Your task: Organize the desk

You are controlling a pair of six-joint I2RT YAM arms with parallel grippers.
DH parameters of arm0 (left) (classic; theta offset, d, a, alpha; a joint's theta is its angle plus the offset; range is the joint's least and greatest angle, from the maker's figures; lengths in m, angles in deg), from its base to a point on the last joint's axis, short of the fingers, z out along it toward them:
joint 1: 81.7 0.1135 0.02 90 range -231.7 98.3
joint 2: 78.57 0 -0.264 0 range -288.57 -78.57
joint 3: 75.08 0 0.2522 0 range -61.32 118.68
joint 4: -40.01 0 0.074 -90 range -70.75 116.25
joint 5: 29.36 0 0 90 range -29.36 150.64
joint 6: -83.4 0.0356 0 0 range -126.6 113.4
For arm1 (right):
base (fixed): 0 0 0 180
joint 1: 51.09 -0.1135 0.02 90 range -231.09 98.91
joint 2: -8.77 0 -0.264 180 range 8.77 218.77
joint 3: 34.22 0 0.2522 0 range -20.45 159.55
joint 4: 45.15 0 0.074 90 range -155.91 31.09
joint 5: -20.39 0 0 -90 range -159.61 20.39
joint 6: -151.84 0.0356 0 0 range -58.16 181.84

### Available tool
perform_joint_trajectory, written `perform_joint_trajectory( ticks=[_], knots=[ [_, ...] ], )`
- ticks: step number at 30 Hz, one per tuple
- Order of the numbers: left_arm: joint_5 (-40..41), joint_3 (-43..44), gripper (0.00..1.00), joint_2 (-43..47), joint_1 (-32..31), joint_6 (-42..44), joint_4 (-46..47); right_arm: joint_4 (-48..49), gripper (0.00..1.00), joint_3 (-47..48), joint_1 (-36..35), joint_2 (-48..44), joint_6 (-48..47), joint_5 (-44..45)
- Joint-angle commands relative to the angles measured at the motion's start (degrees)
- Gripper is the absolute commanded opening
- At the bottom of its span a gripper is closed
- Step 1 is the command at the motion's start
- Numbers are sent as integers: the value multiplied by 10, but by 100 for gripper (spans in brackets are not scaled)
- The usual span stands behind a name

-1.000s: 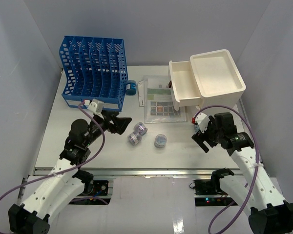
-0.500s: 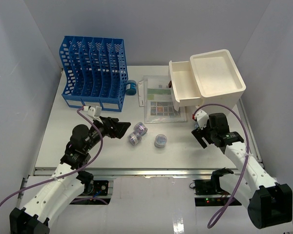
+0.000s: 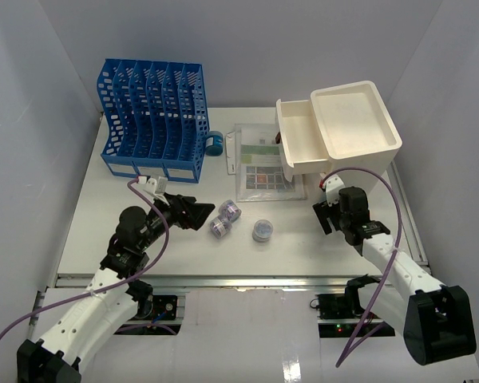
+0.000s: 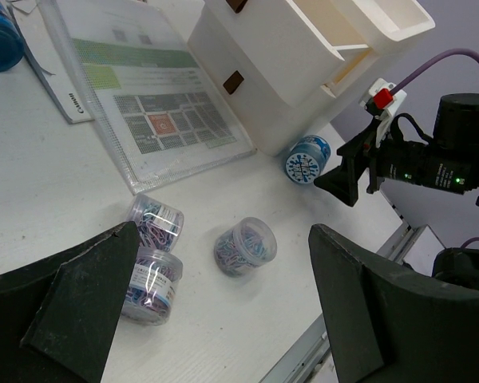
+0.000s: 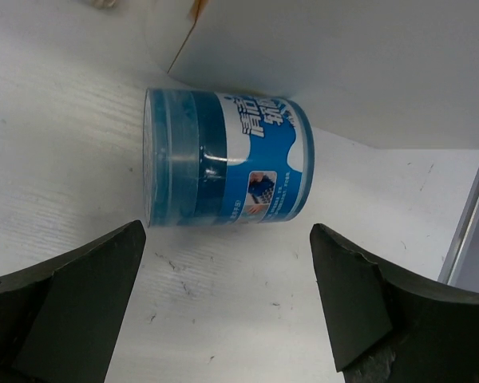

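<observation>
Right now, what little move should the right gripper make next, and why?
Probably ease the right gripper forward a little. Its jaws are open and empty, and the blue jar lies on its side just ahead of them, beside the cream drawer cabinet. Moving in would likely put a finger on each side of the jar, ready to close.

The left arm (image 3: 116, 267) reaches from the desk's (image 3: 303, 251) near-left corner; the left gripper (image 3: 201, 214) points right, high above the desk, its 2 jaws spread wide and empty. The right arm (image 3: 391, 259) stretches from the near-right corner, and the right gripper (image 3: 326, 207) aims toward the far edge, jaws wide apart, gripping nothing.
</observation>
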Motion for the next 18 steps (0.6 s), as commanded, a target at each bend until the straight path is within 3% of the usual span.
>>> perform_joint_trajectory(
  ticks=[1,6,18],
  knots=[
    [-9,-7,98,1,2,-6,18,64,91,6,13,3,43,3],
    [-10,-11,98,4,2,-7,18,68,91,16,39,8,77,-66],
    [-6,-11,98,18,2,-3,10,79,95,30,65,60,116,-117]
  ],
)
